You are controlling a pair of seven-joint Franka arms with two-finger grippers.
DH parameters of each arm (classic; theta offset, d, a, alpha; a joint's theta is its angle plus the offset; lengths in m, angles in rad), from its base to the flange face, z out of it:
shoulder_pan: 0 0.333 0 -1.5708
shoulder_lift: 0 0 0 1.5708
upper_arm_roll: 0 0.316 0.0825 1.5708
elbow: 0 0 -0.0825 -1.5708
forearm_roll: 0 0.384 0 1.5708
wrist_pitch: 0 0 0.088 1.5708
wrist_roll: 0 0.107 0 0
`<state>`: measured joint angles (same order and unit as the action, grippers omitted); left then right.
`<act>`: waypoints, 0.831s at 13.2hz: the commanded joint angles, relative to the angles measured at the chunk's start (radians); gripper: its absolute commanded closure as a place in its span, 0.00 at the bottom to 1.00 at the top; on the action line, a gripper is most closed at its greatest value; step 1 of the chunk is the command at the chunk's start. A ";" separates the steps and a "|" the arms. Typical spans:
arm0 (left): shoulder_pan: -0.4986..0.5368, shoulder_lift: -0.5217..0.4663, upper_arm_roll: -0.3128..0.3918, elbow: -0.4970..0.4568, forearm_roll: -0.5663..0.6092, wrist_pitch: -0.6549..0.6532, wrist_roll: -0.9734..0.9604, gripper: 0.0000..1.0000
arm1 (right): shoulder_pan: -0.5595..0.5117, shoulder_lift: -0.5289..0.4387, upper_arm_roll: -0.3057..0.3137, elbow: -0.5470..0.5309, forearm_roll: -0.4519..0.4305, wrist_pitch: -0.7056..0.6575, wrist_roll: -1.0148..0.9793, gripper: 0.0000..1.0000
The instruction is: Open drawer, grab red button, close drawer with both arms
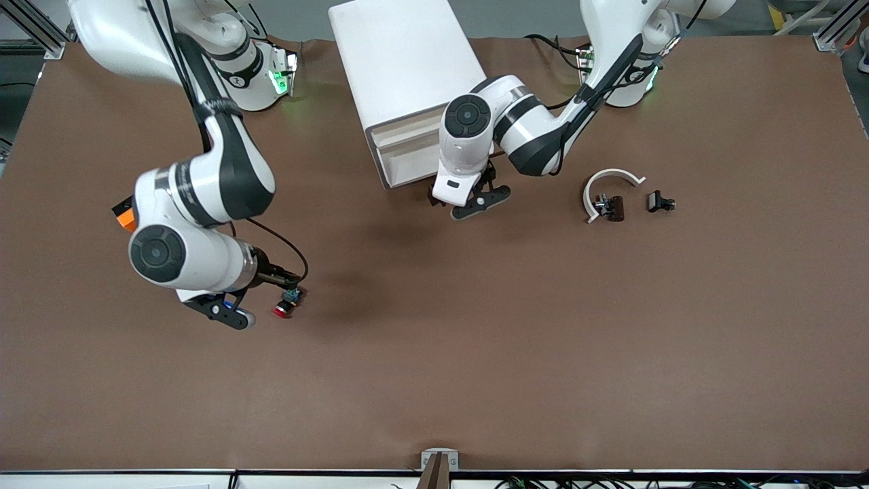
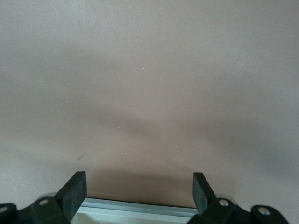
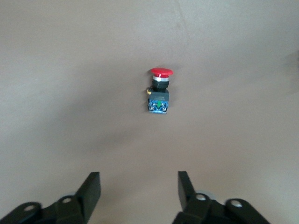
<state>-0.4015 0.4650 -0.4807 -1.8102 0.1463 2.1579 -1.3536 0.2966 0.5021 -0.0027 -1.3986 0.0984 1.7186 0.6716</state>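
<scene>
While button (image 1: 285, 304) lies loose on desk (image 1: 475, 380) toward right arm's end, beside released right tool (image 1: 234, 314), we risk knocking it. Left tool (image 1: 475, 202), spread empty, waits at drawer (image 1: 407, 153); misaligned push could jam it.

You see the small red-capped push-button (image 1: 285, 305) lying on the brown table (image 1: 475, 380), toward the right arm's end, well apart from the white drawer cabinet (image 1: 407, 81).

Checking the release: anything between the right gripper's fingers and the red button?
Nothing. In the right wrist view only bare brown table separates the open right gripper from the red button, which lies on its side.
</scene>
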 commanded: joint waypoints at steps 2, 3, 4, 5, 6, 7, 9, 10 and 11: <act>0.007 -0.022 -0.015 -0.008 0.024 0.003 -0.013 0.00 | 0.042 -0.106 0.001 0.023 -0.048 -0.040 0.000 0.00; 0.004 -0.017 -0.015 -0.008 0.022 0.003 -0.013 0.00 | 0.052 -0.135 0.001 0.023 -0.049 -0.065 -0.001 0.00; -0.002 -0.012 -0.016 -0.006 0.016 0.003 -0.013 0.00 | 0.053 -0.160 0.001 0.023 -0.049 -0.086 -0.012 0.00; -0.007 -0.011 -0.016 -0.006 0.013 0.003 -0.015 0.00 | 0.052 -0.186 0.000 0.023 -0.051 -0.112 -0.056 0.00; -0.011 -0.009 -0.021 -0.006 0.012 0.003 -0.016 0.00 | 0.046 -0.209 -0.005 0.021 -0.051 -0.135 -0.114 0.00; -0.011 -0.006 -0.039 -0.008 0.007 0.003 -0.016 0.00 | 0.033 -0.238 -0.010 0.014 -0.051 -0.160 -0.165 0.00; -0.014 0.000 -0.055 -0.011 -0.002 0.003 -0.016 0.00 | -0.014 -0.276 -0.010 0.009 -0.052 -0.210 -0.211 0.00; -0.026 0.007 -0.059 -0.011 -0.004 0.003 -0.016 0.00 | -0.046 -0.298 -0.010 0.007 -0.052 -0.227 -0.269 0.00; -0.036 0.012 -0.061 -0.011 -0.005 0.003 -0.016 0.00 | -0.084 -0.316 -0.010 -0.002 -0.052 -0.241 -0.338 0.00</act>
<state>-0.4278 0.4704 -0.5307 -1.8169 0.1460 2.1578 -1.3555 0.2796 0.2400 -0.0228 -1.3598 0.0523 1.4951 0.4351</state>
